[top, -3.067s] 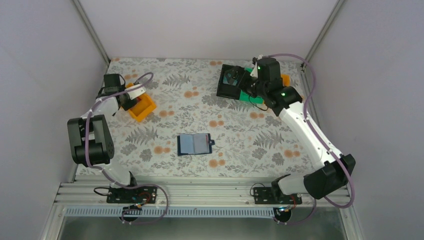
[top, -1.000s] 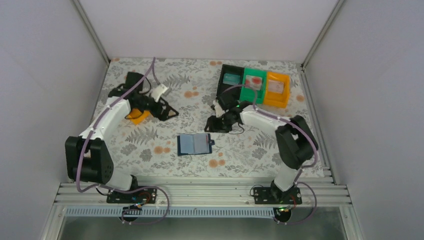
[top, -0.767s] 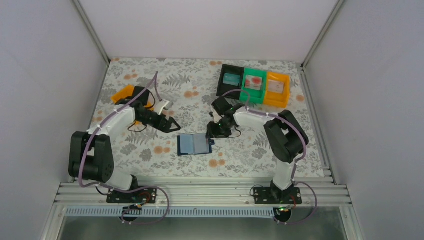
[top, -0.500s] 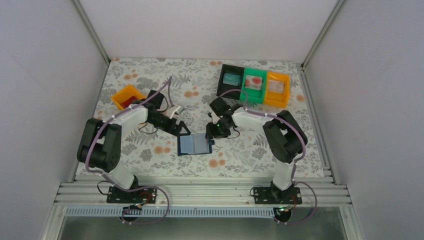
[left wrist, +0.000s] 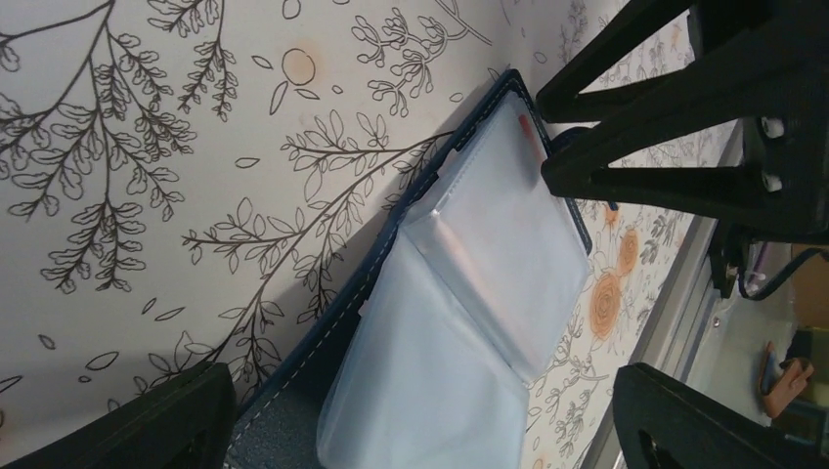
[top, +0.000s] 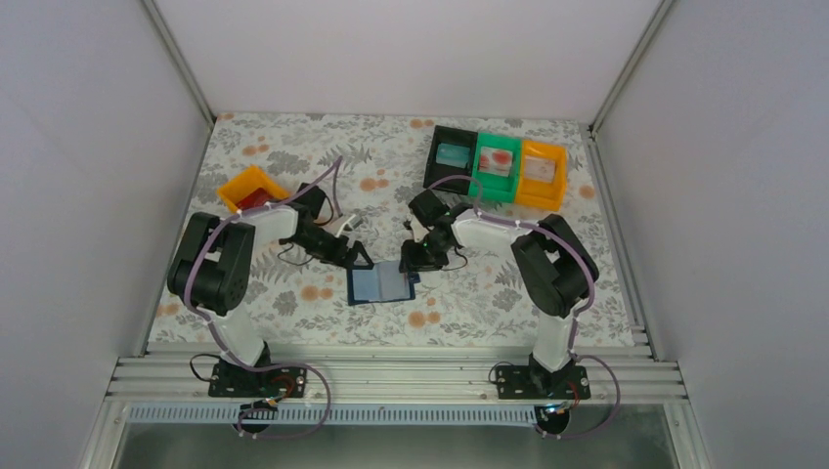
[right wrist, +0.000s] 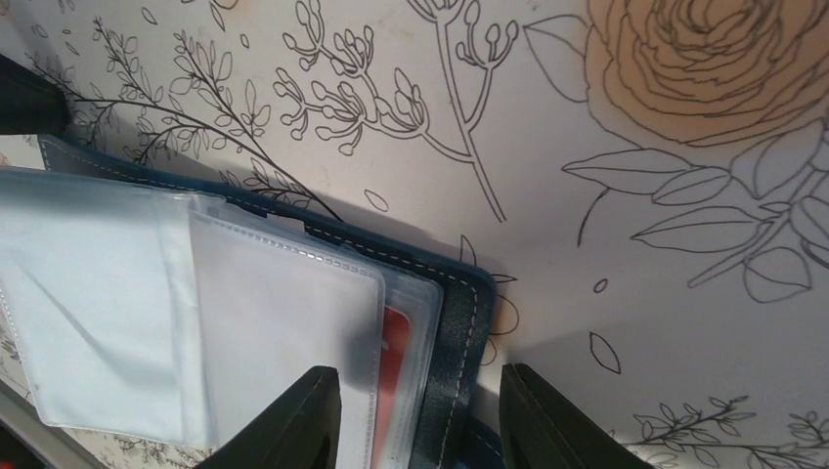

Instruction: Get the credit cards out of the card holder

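"What's the left pincer [left wrist: 422,379] up to?"

"It's spread wide and holds nothing, hovering at the 10 o'clock corner of the card holder [top: 379,284]."

"And the right pincer [right wrist: 420,376]?"

"Half apart and pinching nothing. One finger is over the clear sleeves and the other is past the stitched edge, near the holder's 2 o'clock corner."

"Where's the holder?"

"It's lying open on the table [top: 469,315], about mid-table and a bit toward 6 o'clock. A red card [right wrist: 395,347] peeks from a sleeve."

"Anything further out?"

"At 1 o'clock there's a black bin [top: 432,176], a green bin [top: 492,191] and an orange bin [top: 538,201] in a row. A second orange bin [top: 235,186] sits at 10 o'clock."
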You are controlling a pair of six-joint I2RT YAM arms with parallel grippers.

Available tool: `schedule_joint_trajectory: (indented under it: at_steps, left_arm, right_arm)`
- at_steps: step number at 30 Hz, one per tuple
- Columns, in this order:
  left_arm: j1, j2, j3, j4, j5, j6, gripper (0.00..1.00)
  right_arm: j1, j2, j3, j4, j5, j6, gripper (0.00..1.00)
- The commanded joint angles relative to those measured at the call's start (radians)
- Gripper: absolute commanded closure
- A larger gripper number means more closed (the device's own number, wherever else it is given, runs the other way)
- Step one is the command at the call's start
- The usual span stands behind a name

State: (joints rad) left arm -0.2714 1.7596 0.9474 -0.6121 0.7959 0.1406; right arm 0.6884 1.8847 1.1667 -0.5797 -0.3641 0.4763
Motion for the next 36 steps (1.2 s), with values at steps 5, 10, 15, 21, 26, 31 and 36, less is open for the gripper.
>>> schedule_joint_trajectory:
  at_steps: [5,10,15,21,26,31,36]
  left_arm:
    - [-0.034,0.05,-0.016,0.017,0.049,0.006,0.24]
    - [-0.044,0.042,-0.008,0.021,0.098,0.02,0.46]
    - [-0.05,0.021,0.005,0.014,0.045,0.028,0.44]
    - [-0.04,-0.074,0.047,-0.016,-0.142,0.017,0.34]
    - [-0.034,-0.207,0.009,-0.041,-0.226,0.042,0.34]
    - [-0.053,-0.358,-0.057,-0.014,-0.254,0.099,0.34]
    - [-0.048,-0.457,-0.032,-0.025,-0.314,0.068,0.34]
  right_arm:
    - [0.013,0.046,0.01,0.015,-0.03,0.01,0.59]
    - [0.011,0.047,0.012,0.035,-0.057,0.032,0.63]
    - [0.006,0.013,0.084,-0.092,0.117,0.011,0.61]
    - [0.028,-0.042,0.154,-0.199,0.19,-0.021,0.59]
    - [0.095,-0.064,0.133,-0.162,0.168,0.012,0.59]
    - [0.135,-0.041,0.16,-0.165,0.189,0.027,0.55]
    - [0.179,0.005,0.192,-0.2,0.254,0.04,0.52]
